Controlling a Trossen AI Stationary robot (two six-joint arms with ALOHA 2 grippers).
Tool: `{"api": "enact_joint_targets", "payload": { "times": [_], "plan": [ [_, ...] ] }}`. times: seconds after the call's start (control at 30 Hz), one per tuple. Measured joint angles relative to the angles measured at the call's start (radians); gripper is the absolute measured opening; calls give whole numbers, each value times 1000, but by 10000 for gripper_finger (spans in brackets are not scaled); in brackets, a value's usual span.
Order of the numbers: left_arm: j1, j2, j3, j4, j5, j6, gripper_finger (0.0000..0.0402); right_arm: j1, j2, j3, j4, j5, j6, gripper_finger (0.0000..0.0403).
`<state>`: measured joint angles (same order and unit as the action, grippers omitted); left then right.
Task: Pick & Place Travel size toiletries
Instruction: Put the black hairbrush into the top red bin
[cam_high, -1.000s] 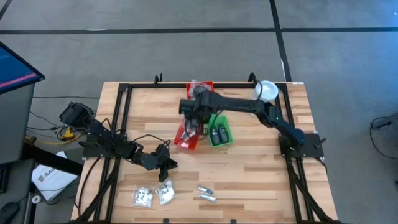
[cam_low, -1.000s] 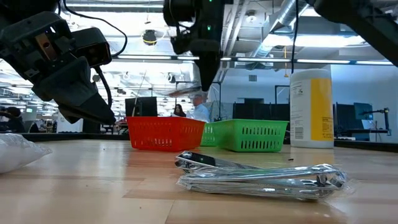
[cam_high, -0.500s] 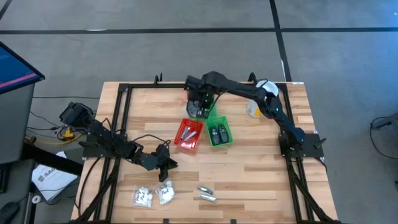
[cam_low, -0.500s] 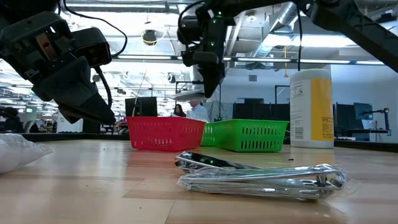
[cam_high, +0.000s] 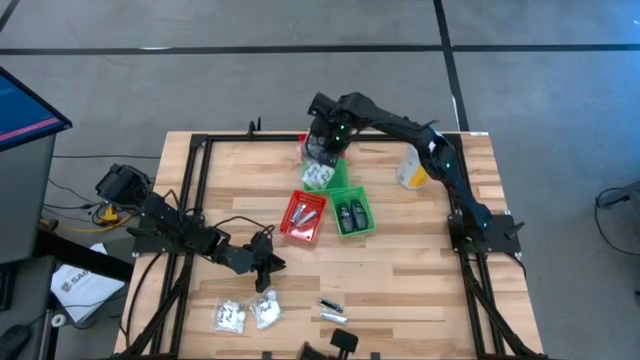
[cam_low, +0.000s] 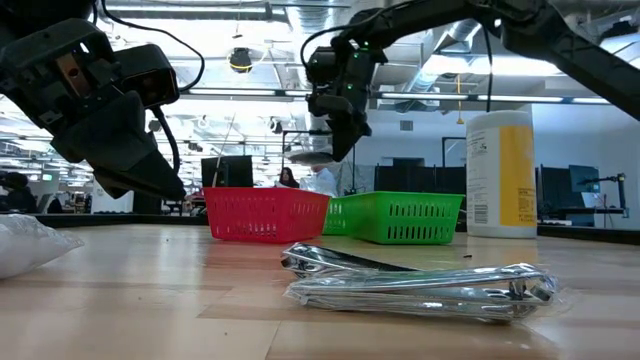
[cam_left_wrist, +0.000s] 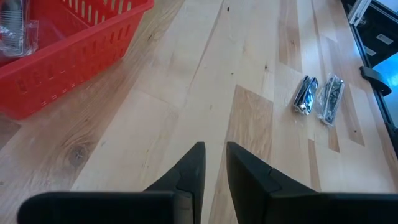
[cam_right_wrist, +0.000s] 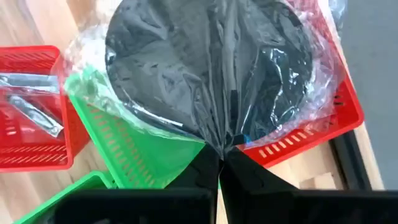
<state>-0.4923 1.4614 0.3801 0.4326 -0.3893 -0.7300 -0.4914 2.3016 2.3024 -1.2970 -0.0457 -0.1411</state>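
Observation:
A black round disc in a clear packet (cam_right_wrist: 211, 68) hangs under my right gripper (cam_right_wrist: 216, 155), which is shut on it above the far baskets (cam_high: 325, 145). The low view shows the packet edge-on (cam_low: 308, 155). My left gripper (cam_left_wrist: 213, 152) waits low at the near left (cam_high: 265, 262), narrowly open with nothing between its fingers. Two clear packets with white contents (cam_high: 245, 315) lie near it. Two silvery sachets (cam_high: 331, 311) lie on the table near the front edge (cam_left_wrist: 317, 96). My right gripper pinches the gathered clear wrap at the packet's edge (cam_right_wrist: 221, 140) between its two fingers. The fingers come from above, pointing down. The packet hangs below them with the disc, lifted clear above the red and green baskets.
A red basket (cam_high: 303, 218) holding silvery sachets and a green basket (cam_high: 352, 213) with dark pieces stand mid-table. Another red basket (cam_right_wrist: 311, 124) and a green one (cam_right_wrist: 143, 155) sit farther back. A yellow canister with a white lid (cam_high: 412, 168) stands at the far right.
My right gripper has swung from above the middle baskets toward the table's far edge, staying shut on the disc packet, which hangs clear throughout. The arm still covers part of the canister.

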Motion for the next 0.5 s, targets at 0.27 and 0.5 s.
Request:
{"api": "enact_joint_targets", "payload": {
  "times": [0.27, 0.5],
  "plan": [
    [0, 0, 0, -2, 0, 0, 58, -48, 6, -32, 55, -18, -4, 0],
    [0, 0, 0, -2, -6, 0, 58, -67, 7, -128, 128, -17, -1, 0]
  ]
}}
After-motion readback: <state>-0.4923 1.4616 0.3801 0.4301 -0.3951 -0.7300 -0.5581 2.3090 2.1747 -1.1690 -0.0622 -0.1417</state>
